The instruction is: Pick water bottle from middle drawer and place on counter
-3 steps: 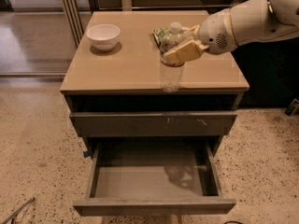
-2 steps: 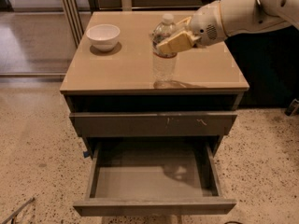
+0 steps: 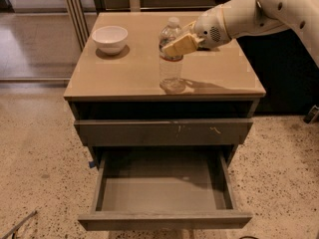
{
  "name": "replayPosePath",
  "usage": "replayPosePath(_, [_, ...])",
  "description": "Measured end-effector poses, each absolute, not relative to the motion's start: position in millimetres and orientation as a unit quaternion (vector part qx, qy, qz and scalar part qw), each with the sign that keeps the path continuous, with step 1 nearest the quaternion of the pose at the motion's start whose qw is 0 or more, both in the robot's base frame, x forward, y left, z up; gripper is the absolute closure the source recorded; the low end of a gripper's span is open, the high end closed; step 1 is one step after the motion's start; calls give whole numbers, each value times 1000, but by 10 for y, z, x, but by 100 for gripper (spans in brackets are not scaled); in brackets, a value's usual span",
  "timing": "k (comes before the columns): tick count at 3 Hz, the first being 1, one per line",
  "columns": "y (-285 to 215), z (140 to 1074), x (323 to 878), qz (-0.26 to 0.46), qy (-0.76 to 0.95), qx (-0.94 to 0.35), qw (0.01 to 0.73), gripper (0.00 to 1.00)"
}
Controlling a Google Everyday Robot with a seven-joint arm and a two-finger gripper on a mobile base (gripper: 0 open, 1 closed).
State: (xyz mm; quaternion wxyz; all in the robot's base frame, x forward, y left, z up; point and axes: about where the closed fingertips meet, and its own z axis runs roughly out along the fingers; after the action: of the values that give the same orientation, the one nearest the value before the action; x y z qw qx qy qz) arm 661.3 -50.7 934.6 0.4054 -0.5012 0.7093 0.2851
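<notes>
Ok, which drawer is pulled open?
The lowest drawer, plain-fronted; the scratched drawer above is pushed in. The gripper holds the water bottle on the counter.

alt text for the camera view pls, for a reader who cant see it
A white robot arm's gripper grips the upper part of a clear water bottle standing upright on the tan counter. A white bowl sits apart from it on the same top. Below, the middle drawer stands pulled open.

tool [image 3: 180, 40] gripping water bottle [image 3: 171, 69], upright on counter [image 3: 122, 76]
</notes>
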Motion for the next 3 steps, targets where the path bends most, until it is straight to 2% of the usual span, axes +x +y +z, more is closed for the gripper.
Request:
replayPosePath(1, [-504, 9242, 6692, 294, 718, -491, 395, 100])
replayPosePath(2, [-504, 9241, 6693, 294, 719, -491, 395, 81])
replayPosePath(3, [-503, 9241, 6693, 294, 719, -491, 395, 58])
